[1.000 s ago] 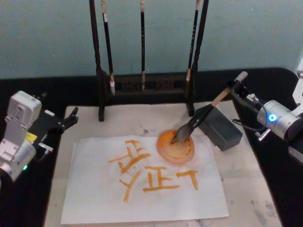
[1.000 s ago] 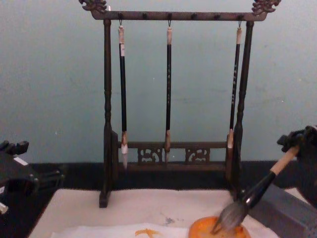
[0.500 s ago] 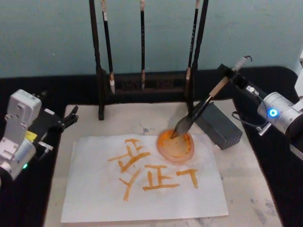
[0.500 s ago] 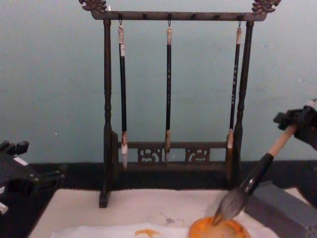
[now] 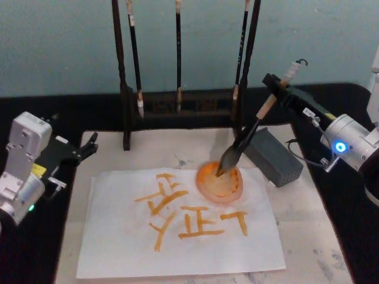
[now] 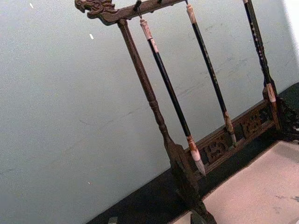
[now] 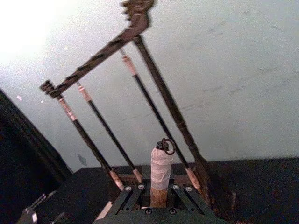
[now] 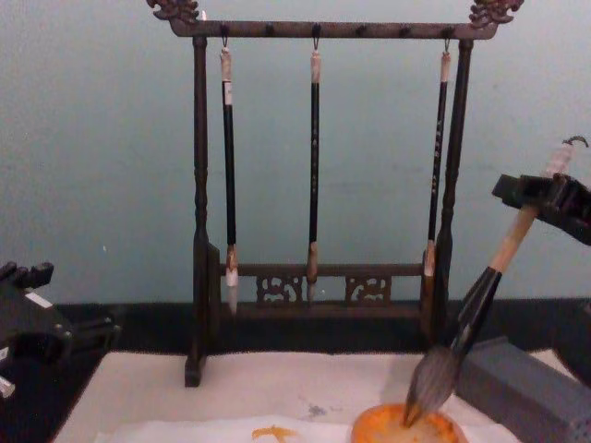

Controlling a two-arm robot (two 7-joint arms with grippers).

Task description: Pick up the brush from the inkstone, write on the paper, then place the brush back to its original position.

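Observation:
The brush (image 5: 249, 133), with its pale handle, black lower section and bushy tip, slants steeply with its bristles dipped in a round orange ink dish (image 5: 219, 183). My right gripper (image 5: 272, 84) is shut on the handle's upper part, above the dark grey inkstone block (image 5: 273, 157). From the chest, the brush (image 8: 471, 318) hangs from the right gripper (image 8: 524, 194) with its tip in the dish (image 8: 406, 430). The right wrist view looks down the taped handle end (image 7: 161, 170). The paper (image 5: 118, 248) carries orange characters. My left gripper (image 5: 89, 145) is parked open at the table's left.
A dark wooden rack (image 5: 124, 94) with three thin black-handled brushes (image 8: 314, 166) stands behind the cream mat (image 5: 308, 236). The ink dish sits on the paper's far right corner, close to the rack's right post (image 5: 249, 65) and the grey block (image 8: 526, 388).
My right gripper has risen and swung left toward the rack. The brush handle came off the grey block and stands steeper, its tip staying in the orange dish. The left arm is unmoved.

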